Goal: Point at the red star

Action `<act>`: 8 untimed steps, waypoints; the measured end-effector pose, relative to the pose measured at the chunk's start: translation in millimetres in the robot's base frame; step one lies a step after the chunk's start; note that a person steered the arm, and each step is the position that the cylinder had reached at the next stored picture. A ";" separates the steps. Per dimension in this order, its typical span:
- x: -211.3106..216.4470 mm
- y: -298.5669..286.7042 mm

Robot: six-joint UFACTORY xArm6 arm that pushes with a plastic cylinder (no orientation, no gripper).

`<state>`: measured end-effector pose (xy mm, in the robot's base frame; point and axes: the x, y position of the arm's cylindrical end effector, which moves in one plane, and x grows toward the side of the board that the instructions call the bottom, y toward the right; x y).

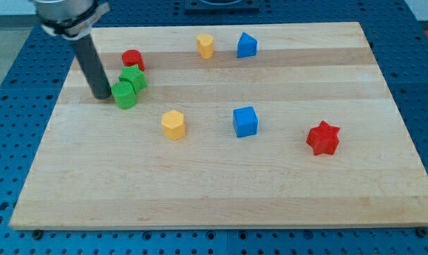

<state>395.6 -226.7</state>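
Observation:
The red star [323, 138] lies on the wooden board [221, 191] at the view's right, below the middle. My tip [102, 95] rests on the board at the view's upper left, far from the star. It stands just left of a green block [125, 94], touching or nearly touching it. A second green block [134, 77] sits right behind the first, and a red cylinder [132, 59] stands just above them.
A yellow block [173, 125] and a blue cube [245, 121] lie near the board's middle. Another yellow block [205, 45] and a blue block [246, 45] sit near the top edge. Blue perforated table surrounds the board.

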 end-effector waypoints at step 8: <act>223.1 391.1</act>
<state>618.7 164.4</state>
